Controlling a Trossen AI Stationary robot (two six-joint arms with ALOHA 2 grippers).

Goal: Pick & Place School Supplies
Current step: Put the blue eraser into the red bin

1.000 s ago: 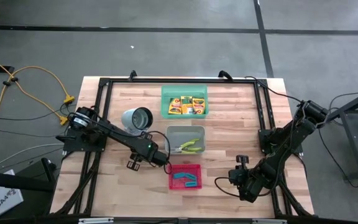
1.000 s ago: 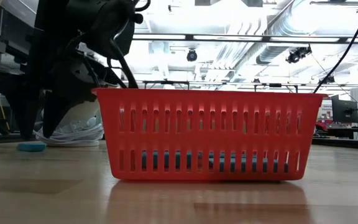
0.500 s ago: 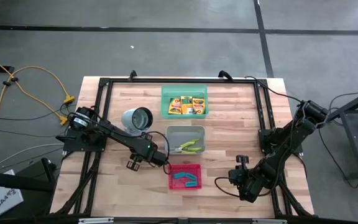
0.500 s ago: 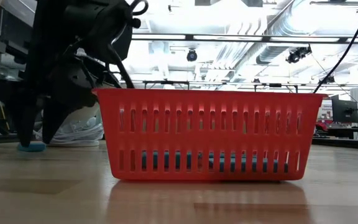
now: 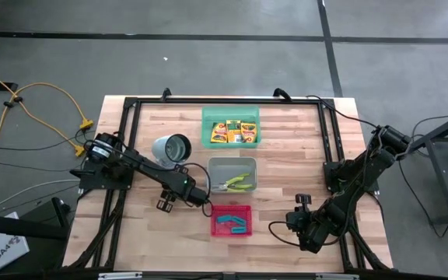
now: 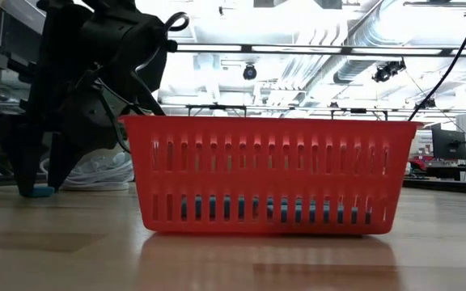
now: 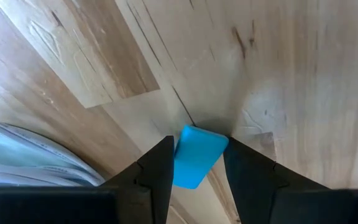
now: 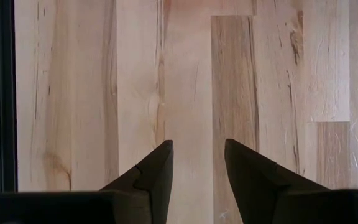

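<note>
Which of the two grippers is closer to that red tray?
The left gripper. It is down at the table just beside the red tray, its fingers around a blue piece. The right gripper waits farther off on the tray's other side.

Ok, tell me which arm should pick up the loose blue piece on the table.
Left. The left gripper already straddles the blue piece beside the red tray; the right gripper waits over bare wood.

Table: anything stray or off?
One light-blue piece lies loose on the wood left of the red tray, between the left gripper fingers; the others are in that tray. The pale round thing stands on its base. The right gripper idles.
</note>
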